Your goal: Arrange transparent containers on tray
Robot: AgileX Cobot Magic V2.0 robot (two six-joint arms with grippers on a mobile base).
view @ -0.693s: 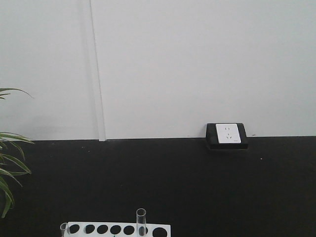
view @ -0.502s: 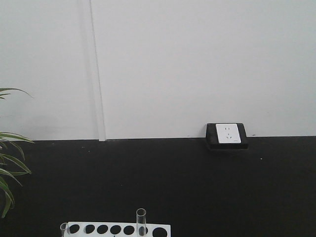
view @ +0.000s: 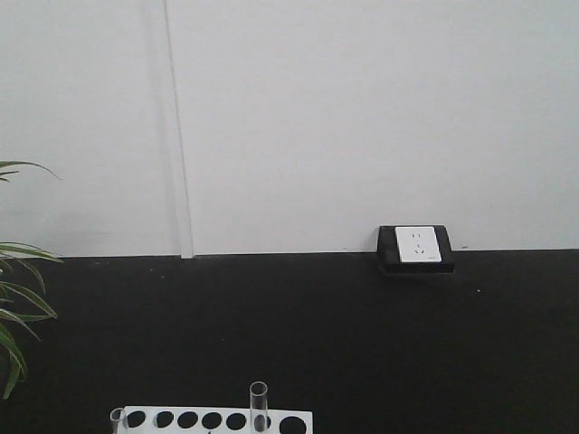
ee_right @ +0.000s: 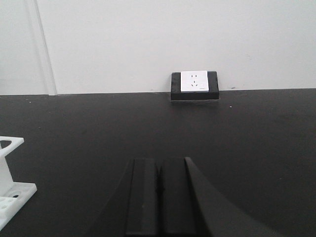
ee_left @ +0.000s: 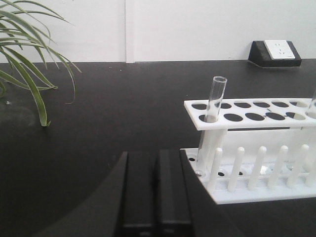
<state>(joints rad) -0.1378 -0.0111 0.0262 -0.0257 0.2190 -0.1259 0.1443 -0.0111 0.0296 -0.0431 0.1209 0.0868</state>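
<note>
The left pincer (ee_left: pixel 156 159) has its fingers pressed together, empty, low over the bench (ee_left: pixel 98 123). Ahead and right of it, a test tube (ee_left: pixel 216 98) stands nearly upright in the white rack (ee_left: pixel 256 118), whose hole steadies it. The right pincer (ee_right: pixel 159 167) seems equally closed and empty. Every view shows the rack, which serves as the tray.

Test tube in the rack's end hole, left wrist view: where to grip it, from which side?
Grip the test tube on the bare glass standing above the top plate of the white rack, just under its rim. Come from the rack's outer end, where nothing crowds it, and lift along its slight lean.
</note>
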